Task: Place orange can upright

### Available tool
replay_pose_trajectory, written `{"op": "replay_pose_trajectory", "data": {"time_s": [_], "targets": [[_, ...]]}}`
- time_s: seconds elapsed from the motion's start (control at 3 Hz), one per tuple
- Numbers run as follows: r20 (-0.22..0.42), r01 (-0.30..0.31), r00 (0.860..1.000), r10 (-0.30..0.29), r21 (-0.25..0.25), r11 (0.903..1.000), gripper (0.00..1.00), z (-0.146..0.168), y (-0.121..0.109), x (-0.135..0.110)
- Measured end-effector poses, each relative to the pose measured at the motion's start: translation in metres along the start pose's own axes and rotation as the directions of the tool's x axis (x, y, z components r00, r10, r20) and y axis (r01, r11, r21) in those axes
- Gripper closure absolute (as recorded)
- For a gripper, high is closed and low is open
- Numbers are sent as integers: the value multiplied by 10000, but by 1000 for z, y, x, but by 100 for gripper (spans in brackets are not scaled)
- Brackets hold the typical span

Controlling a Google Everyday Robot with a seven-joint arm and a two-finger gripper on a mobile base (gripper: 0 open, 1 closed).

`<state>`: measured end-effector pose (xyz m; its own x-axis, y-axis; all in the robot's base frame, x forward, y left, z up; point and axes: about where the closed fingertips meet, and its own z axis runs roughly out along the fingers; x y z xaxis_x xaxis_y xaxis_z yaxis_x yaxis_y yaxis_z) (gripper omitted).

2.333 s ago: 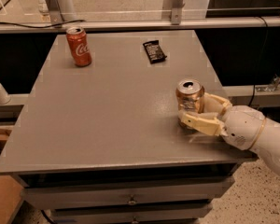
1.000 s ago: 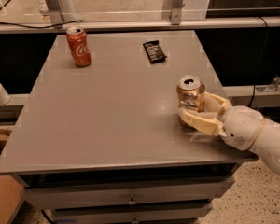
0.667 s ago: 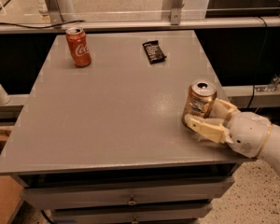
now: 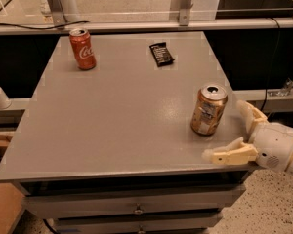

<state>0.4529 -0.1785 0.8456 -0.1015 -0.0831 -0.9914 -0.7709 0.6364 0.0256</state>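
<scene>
Your orange can [image 4: 209,109] stands upright near the right edge of the surface [image 4: 122,116]. The end effector [image 4: 223,129] sits just beside it, fingers spread apart, so the can rests unsupported.

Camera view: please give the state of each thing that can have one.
orange can: upright on the table, not held.
gripper: fingers open, just right of the orange can, apart from it.
red Coca-Cola can: upright, far left corner.
dark snack bar: lying flat.
drawer: shut.
</scene>
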Motion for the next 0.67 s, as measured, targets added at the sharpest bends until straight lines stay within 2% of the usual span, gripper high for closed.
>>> {"op": "replay_pose_trajectory", "data": {"time_s": [0.33, 0.67], "targets": [[-263, 594, 9979, -592, 59, 9982, 0, -42, -9, -30], [-263, 594, 9979, -593, 57, 9982, 0, -42, -9, -30]]}}
